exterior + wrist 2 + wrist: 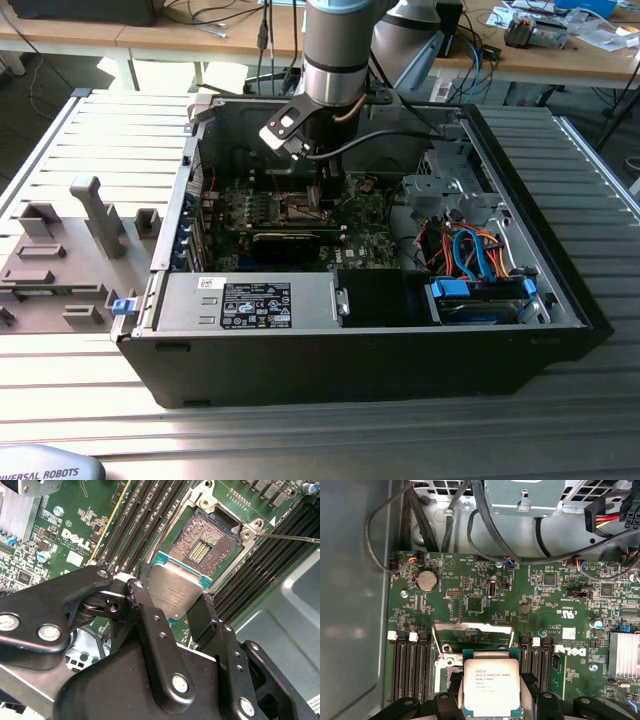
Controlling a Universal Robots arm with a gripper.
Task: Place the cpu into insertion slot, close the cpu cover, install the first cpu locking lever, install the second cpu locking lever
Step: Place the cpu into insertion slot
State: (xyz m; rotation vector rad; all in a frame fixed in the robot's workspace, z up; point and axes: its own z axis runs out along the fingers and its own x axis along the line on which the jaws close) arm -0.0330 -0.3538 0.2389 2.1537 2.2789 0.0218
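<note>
Cpu (176, 594), just one, in end effector (175, 589)

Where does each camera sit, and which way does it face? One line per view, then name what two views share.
Exterior view: off the arm, looking down into the open computer case; the arm reaches into it.
Second wrist view: on the arm, looking slantwise past the gripper at the chip it holds by the open socket.
First wrist view: on the arm, facing the circuit board squarely; black fingers flank the chip.
Shared: both wrist views show the gripped chip.
</note>
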